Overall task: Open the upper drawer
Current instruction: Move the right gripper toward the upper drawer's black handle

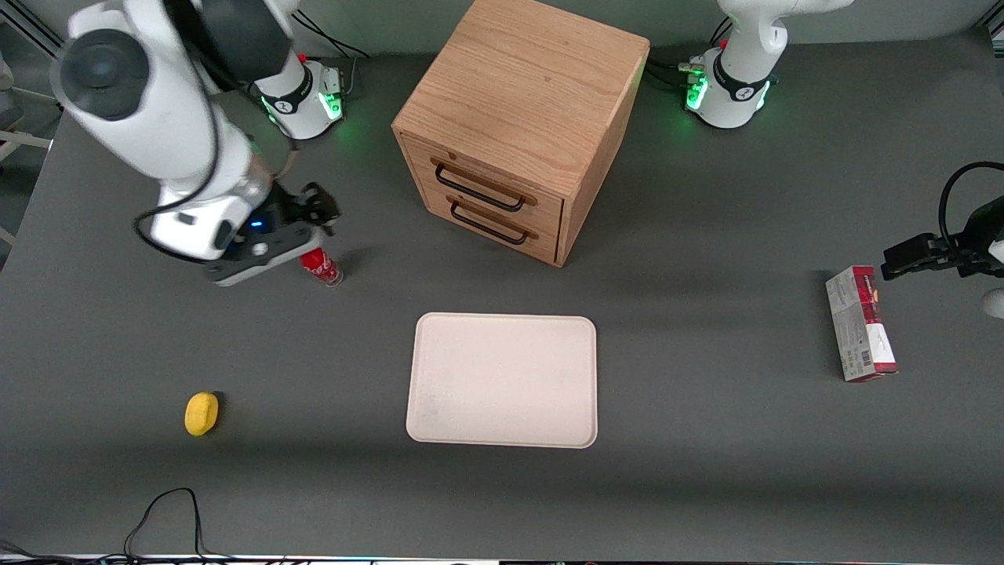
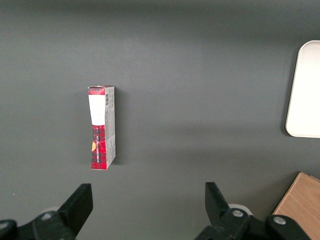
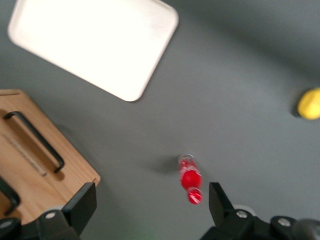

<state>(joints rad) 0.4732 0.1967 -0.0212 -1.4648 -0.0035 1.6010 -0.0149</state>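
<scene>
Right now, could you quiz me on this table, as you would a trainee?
1. True or false: the upper drawer is already pulled out.
2. The claw hovers above which thing? A) red bottle B) tray C) yellow object
3. Fill in: the claw's fingers are ____.

Key: 1 false, it sits flush in the cabinet. 2 A. 3 open, holding nothing.

You are looking at a robotics lab: white arm bases (image 1: 310, 98) glowing green are bolted to a dark grey table (image 1: 706, 471), with cables (image 1: 169, 510) trailing over its edge and metal framing (image 1: 23, 23) alongside.
</scene>
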